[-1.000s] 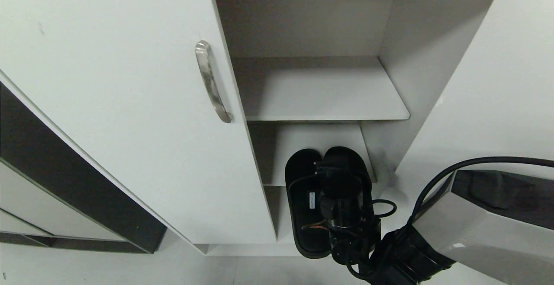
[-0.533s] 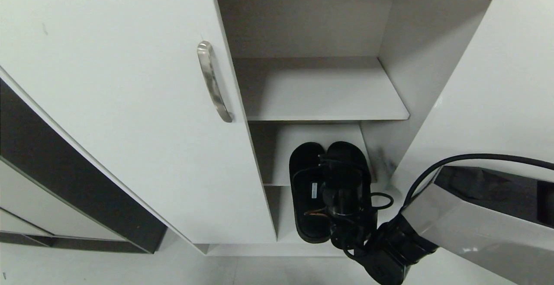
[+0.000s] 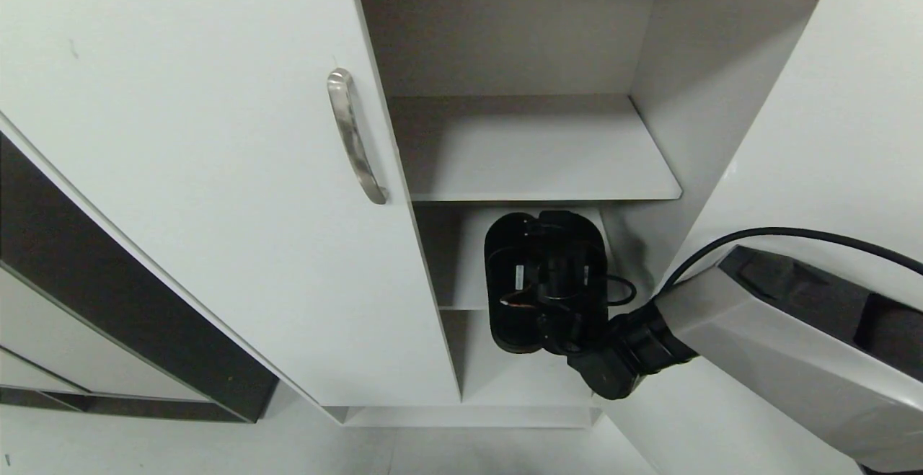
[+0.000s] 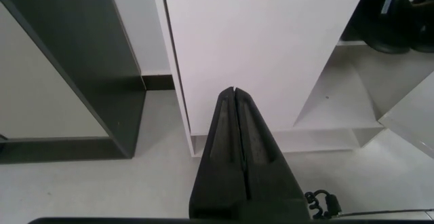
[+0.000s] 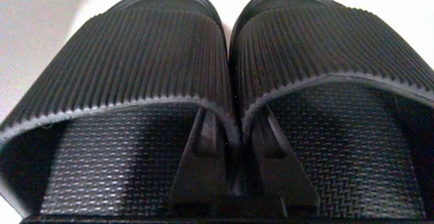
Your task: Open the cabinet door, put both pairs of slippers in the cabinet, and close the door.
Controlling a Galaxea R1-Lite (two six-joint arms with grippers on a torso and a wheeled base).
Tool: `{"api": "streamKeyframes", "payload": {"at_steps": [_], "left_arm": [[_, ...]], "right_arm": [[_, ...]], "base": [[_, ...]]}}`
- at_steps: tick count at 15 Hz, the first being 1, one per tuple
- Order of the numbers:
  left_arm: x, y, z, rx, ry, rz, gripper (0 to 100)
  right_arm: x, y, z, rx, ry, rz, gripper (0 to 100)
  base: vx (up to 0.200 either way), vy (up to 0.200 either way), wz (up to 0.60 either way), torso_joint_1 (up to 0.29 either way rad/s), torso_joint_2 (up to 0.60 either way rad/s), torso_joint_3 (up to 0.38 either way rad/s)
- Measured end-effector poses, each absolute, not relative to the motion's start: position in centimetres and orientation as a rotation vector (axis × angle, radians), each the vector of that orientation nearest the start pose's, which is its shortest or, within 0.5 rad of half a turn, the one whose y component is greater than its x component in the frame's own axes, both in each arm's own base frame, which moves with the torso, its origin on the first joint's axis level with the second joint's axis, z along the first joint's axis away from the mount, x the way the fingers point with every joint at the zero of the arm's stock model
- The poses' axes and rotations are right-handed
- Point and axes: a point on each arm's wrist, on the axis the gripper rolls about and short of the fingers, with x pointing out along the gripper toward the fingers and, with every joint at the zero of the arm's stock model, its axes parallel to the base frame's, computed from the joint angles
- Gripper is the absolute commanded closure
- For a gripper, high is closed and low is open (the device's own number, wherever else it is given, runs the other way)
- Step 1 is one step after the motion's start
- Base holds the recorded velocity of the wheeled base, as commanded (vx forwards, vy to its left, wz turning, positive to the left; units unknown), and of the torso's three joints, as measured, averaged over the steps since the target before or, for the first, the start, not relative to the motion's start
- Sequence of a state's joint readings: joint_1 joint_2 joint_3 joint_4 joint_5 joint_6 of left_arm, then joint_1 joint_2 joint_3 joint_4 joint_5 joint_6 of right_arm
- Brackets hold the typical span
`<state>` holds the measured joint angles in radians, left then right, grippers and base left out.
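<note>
Shelving inside the white cabinet (image 3: 652, 35) shows in the head view past the right door (image 3: 829, 136), which stands swung open; the left door (image 3: 216, 172) is closed and carries a curved metal handle (image 3: 353, 136). One pair of black slippers (image 3: 513, 273) sits side by side at the middle shelf (image 3: 469, 259), toes pointing inward under the upper shelf (image 3: 533, 151) and heels reaching out past the middle shelf's front edge, above the bottom compartment (image 3: 505, 381). Whether the soles rest on the shelf cannot be told. The right gripper (image 3: 559, 280) comes in from the open-door side and has hold of the pair.

From the left wrist, the left gripper (image 4: 234, 98) has its fingers pressed flat together with nothing between them, hanging low before the closed door panel, over pale floor (image 4: 102, 176).

From the right wrist, both slippers show ribbed straps and diamond-textured footbeds. One of the gripper's fingers (image 5: 203, 153) reaches under each strap, pinching the two inner walls together.
</note>
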<state>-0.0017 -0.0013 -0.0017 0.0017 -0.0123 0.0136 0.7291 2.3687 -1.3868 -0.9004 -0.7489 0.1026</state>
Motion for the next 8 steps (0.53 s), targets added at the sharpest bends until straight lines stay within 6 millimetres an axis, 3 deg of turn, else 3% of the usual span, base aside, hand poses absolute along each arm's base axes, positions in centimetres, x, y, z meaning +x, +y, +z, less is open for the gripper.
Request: {"api": "streamKeyframes", "payload": {"at_steps": [3, 8], "left_arm": [[-2.3, 0.0, 7.6, 0.01, -0.001, -0.013, 100], [-2.3, 0.0, 7.6, 0.006, -0.001, -0.005, 100]], "right_arm": [[37.8, 30.9, 10.6, 0.065, 0.039, -0.032, 100], [40.0, 30.9, 10.2, 0.057, 0.043, -0.061, 100]], "base": [[0.0, 0.0, 0.0, 0.0, 0.0, 0.0], [0.0, 0.0, 0.0, 0.0, 0.0, 0.0]]}}
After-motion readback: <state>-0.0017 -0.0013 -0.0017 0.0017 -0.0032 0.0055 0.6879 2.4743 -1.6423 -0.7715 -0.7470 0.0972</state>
